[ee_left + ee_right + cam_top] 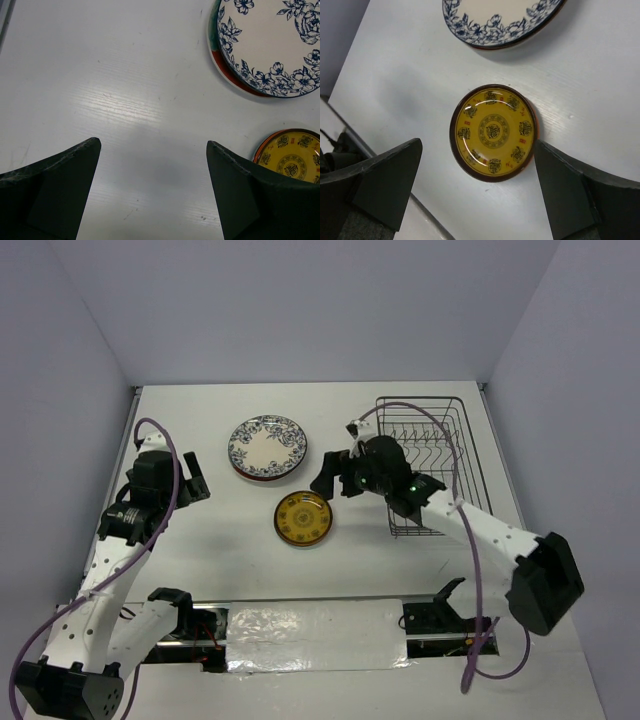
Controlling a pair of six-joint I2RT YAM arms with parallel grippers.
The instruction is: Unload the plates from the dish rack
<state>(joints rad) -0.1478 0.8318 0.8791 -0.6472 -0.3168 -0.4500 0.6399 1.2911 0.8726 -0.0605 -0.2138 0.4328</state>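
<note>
The dish rack (430, 440) sits on the white table (220, 560) with its wire tines upright. Its left side is partly hidden behind the right arm (480, 525).

Left of the rack and well apart from it lies the white plate with the dark-blue floral rim (267, 447), flat and face up on top of a stack. In the left wrist view a teal-and-red edge (216, 47) shows from beneath it (how many plates lie under there cannot be told). The small yellow-orange patterned plate (303, 518) also lies flat to the left of the rack. It is closer to the rack than the floral plate is and sits more toward the arm bases, near the stack but not touching it.

The right gripper (477, 144) hangs just left of the rack, tilted well away from straight down, its jaws spread wide and holding nothing. In its wrist view the yellow-orange plate shows between the two fingers (385, 175), lower than they are. The left gripper (152, 145) is the thing farthest from the rack, out beyond the floral plate. It is likewise spread wide and empty above bare table, with both plates off on its rack side.
</note>
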